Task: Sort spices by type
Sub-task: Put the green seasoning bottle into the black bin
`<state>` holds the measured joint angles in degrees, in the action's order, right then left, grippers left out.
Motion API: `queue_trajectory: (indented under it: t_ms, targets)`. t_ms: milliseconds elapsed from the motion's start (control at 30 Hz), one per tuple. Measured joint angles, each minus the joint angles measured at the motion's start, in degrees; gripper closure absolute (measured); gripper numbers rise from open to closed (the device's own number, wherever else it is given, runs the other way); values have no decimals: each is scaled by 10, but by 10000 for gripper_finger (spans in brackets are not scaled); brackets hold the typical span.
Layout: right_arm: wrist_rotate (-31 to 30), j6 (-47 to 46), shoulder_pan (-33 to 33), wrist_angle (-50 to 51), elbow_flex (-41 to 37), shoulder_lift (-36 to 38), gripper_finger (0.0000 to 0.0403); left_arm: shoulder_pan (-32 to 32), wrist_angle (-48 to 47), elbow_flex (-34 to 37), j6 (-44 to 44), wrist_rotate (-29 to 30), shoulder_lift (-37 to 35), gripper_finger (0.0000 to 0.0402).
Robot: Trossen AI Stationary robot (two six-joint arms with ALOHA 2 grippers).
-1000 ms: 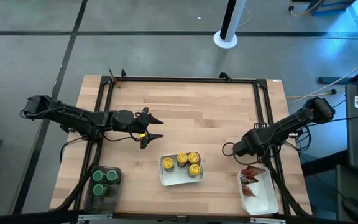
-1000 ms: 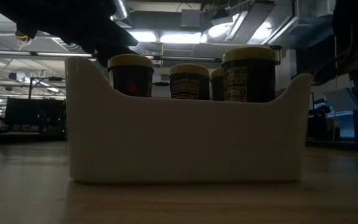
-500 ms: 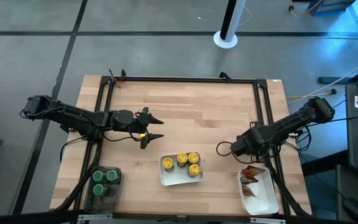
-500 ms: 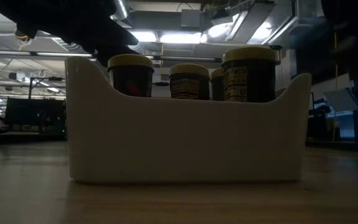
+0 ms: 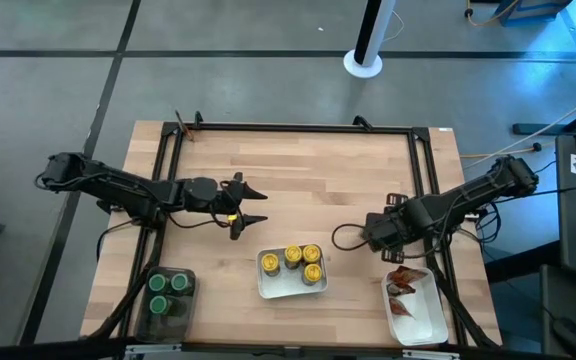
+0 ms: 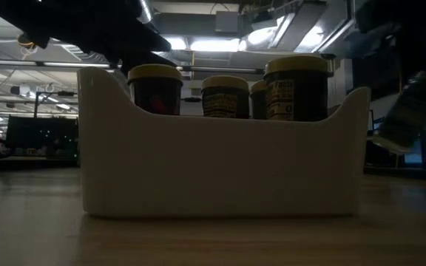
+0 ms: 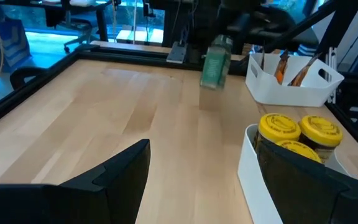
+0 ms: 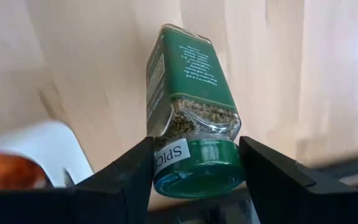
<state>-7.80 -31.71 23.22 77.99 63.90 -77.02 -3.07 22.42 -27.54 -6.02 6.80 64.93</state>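
My right gripper (image 5: 371, 233) hangs above the table's right part, shut on a green-capped spice jar (image 8: 188, 93). The same jar (image 7: 215, 62) shows in the left wrist view, up in the air, and tilted at the low view's right edge (image 6: 405, 114). My left gripper (image 5: 253, 205) hovers open over the table's left middle with nothing between its fingers. Four yellow-capped jars (image 5: 302, 262) stand in a white tray (image 5: 268, 285). Red-orange packets (image 5: 404, 283) lie in another white tray (image 5: 423, 322). My right gripper pinches the jar at its green cap end (image 8: 197, 167) between its two fingers (image 8: 129, 171), one on each side. The fingers come from above, pointing down. The jar hangs below them, bottom end down and somewhat tilted, lifted clear of the table.
A dark bin (image 5: 153, 315) with green-capped jars (image 5: 168, 290) stands at the near left corner. A black frame (image 5: 298, 128) runs along the table's far and side edges. Bare wood lies across the far half.
My right gripper has risen and gone a little toward the table's left, tipping to point down, with the green-capped jar carried up clear of the table. The jar has come into the low view at its right edge.
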Motion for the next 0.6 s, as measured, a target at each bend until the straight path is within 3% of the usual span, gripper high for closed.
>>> queue_trajectory:
  t_ms: [333, 600]
  targets:
    - [-89, 4, 0, -99, 0, -1, 190, 0, 116, -9, -11, 0, 117, 121]
    - [-120, 50, -8, -135, 0, -29, 188, 1, 109, -111, -11, -14, 234, 121]
